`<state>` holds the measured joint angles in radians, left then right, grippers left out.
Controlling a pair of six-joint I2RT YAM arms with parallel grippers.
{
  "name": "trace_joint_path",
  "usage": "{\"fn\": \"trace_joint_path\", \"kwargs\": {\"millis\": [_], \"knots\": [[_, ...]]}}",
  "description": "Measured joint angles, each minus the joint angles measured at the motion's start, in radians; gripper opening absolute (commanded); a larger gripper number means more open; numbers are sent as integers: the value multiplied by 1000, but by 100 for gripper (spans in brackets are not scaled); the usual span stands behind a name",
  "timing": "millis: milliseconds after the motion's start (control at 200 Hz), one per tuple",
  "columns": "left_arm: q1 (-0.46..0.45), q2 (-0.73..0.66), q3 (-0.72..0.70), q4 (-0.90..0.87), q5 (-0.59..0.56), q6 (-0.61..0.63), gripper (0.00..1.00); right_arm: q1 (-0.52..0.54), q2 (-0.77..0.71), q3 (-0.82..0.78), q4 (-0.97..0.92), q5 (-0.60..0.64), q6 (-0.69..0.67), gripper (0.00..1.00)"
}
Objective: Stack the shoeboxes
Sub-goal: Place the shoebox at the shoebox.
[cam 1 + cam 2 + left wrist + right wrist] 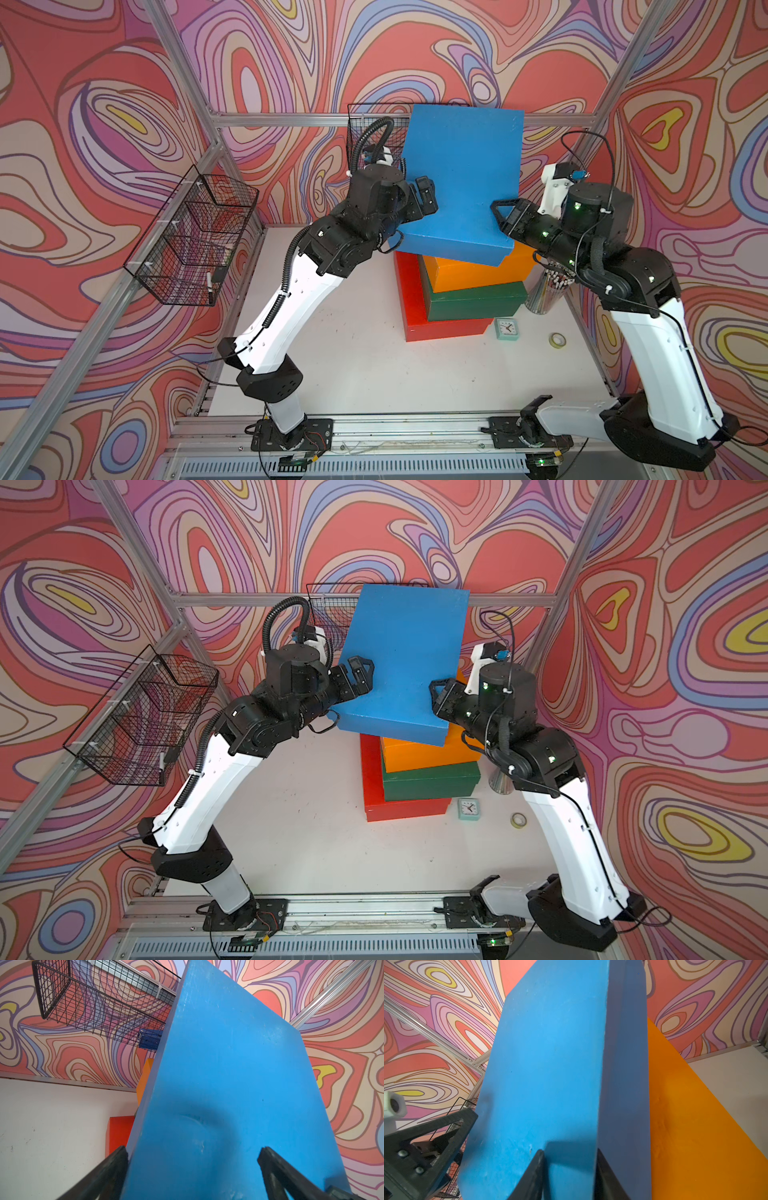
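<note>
Blue box (pixel 461 178) sits askew atop orange box (pixel 478 270), green box (pixel 473 303) and red box (pixel 409 299) beneath. Left gripper (pixel 192 1149) spread wide, straddling its left edge, upper jaw over top. Right gripper (pixel 570 1151) narrow, pinching its right edge near front corner. Box lies between both grippers, overhanging stack.

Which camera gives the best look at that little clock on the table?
The top views: both show the clock whole, face visible, beside the red box. Neither wrist view shows it; the blue box mostly fills them.
</note>
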<state>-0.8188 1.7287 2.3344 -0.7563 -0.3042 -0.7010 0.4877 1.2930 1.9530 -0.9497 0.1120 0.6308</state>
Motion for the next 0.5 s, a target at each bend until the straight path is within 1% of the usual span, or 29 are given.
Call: {"fn": "trace_joint_path", "kwargs": {"millis": [220, 391, 501], "knots": [[-8, -31, -20, 7, 20, -27, 100, -4, -47, -53, 12, -36, 50, 32], [-40, -39, -21, -5, 19, -44, 100, -4, -84, -57, -41, -41, 73, 37], [-58, -41, -32, -11, 19, -55, 100, -4, -102, -56, -76, -37, 79, 38]]}}
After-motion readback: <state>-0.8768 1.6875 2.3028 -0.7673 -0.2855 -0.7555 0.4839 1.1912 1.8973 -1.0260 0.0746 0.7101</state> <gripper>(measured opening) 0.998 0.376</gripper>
